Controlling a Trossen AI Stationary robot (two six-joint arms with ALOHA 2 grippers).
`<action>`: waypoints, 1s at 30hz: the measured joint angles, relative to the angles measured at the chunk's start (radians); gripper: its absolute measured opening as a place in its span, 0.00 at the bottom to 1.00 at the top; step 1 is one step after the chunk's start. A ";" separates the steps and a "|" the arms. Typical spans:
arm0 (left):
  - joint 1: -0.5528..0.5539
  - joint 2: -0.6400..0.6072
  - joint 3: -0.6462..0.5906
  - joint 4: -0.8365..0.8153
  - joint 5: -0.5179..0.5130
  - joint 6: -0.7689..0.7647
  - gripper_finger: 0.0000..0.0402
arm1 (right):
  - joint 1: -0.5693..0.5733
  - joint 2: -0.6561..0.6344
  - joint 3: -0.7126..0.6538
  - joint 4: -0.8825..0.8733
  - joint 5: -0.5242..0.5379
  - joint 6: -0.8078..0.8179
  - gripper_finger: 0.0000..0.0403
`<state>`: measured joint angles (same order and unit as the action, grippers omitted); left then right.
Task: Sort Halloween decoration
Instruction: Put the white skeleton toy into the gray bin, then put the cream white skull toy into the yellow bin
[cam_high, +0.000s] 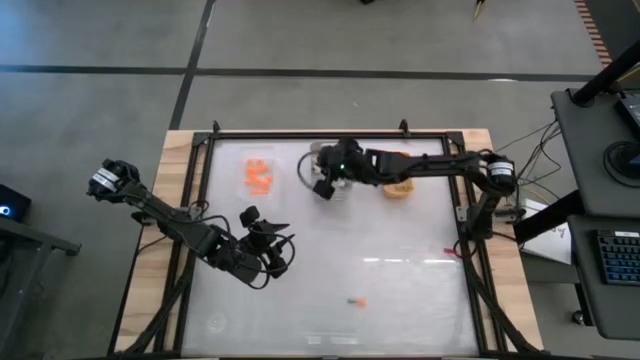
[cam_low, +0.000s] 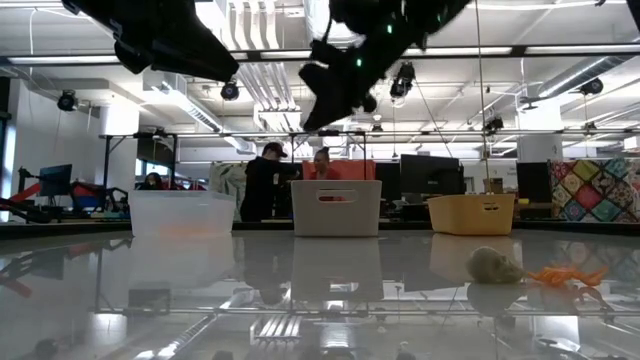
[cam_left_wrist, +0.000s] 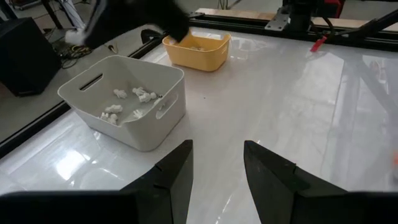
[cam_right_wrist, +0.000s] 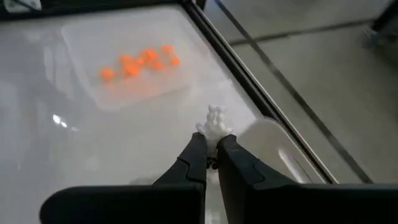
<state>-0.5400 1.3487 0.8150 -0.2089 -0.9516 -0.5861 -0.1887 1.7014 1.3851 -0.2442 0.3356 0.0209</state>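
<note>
While its jaws pinch a small white figurine (cam_right_wrist: 215, 121), the right gripper (cam_high: 323, 186) hangs above the grey rectangular plastic tray (cam_left_wrist: 124, 99), which already holds several white trinkets (cam_left_wrist: 127, 102). Beside that tray, a clear tray (cam_right_wrist: 127, 65) holds bright orange trinkets (cam_right_wrist: 140, 61); on its other side stands an orange-yellow tray (cam_left_wrist: 196, 51). Well away from the grey tray, toward the worktop's (cam_high: 400, 270) near edge, lies one orange trinket (cam_high: 357, 301). The left gripper (cam_left_wrist: 216, 163) hovers with jaws spread.
</note>
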 joint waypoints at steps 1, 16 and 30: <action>-0.001 0.000 0.000 0.000 0.000 0.000 0.31 | -0.021 0.002 -0.030 0.065 -0.036 -0.018 0.03; -0.002 0.000 0.000 -0.001 -0.001 0.000 0.31 | -0.150 -0.001 -0.450 0.589 -0.077 -0.006 0.10; -0.003 0.101 0.011 0.065 0.000 0.008 0.31 | -0.137 -0.061 -0.321 0.269 -0.084 0.038 0.48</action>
<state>-0.5434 1.4502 0.8261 -0.1436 -0.9520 -0.5785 -0.3260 1.6407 1.0640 0.0245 0.2516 0.0589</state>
